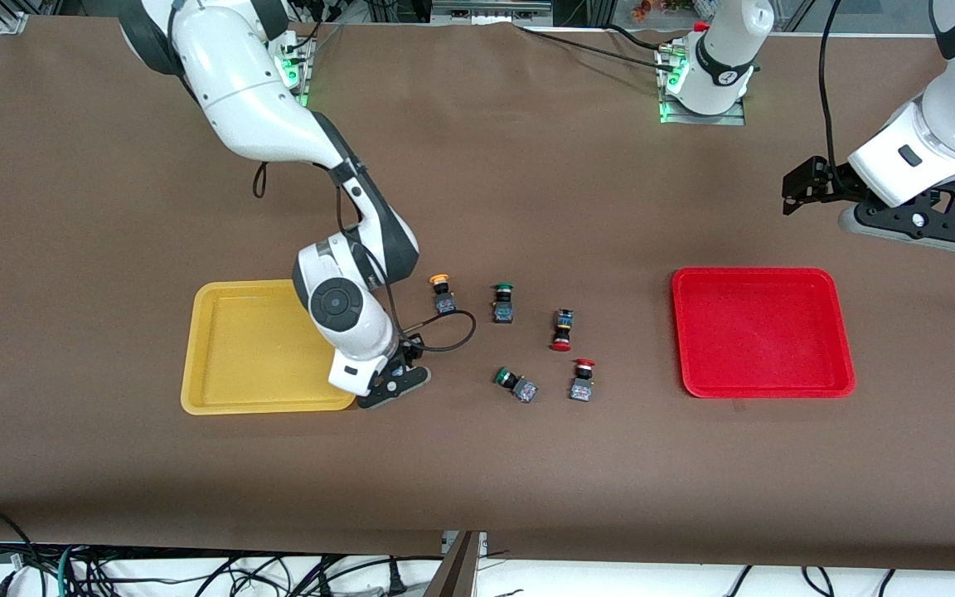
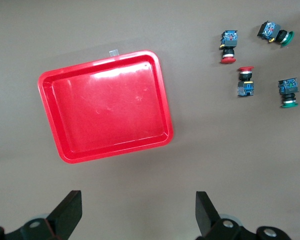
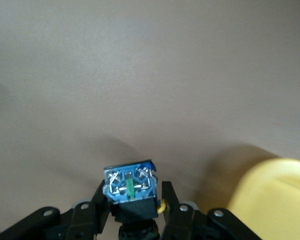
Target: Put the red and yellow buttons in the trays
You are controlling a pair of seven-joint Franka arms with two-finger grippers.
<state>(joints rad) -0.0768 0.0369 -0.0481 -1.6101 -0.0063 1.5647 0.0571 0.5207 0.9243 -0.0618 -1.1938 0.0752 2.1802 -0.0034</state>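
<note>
Right hand (image 3: 136, 212) clamps a yellow button (image 3: 130, 190) beside the yellow tray (image 1: 233, 348), needing release inside; left hand (image 2: 137, 212) waits, fingers apart

Bare brown table surrounds the shallow red plastic tray (image 1: 763, 332) under the wide-open left gripper (image 2: 137, 212), while the right gripper (image 3: 132, 210), clamping a blue-bodied push-button switch (image 3: 129, 186), hangs beside the shallow yellow plastic tray (image 1: 255, 348), five loose switches crowding between the trays.
</note>
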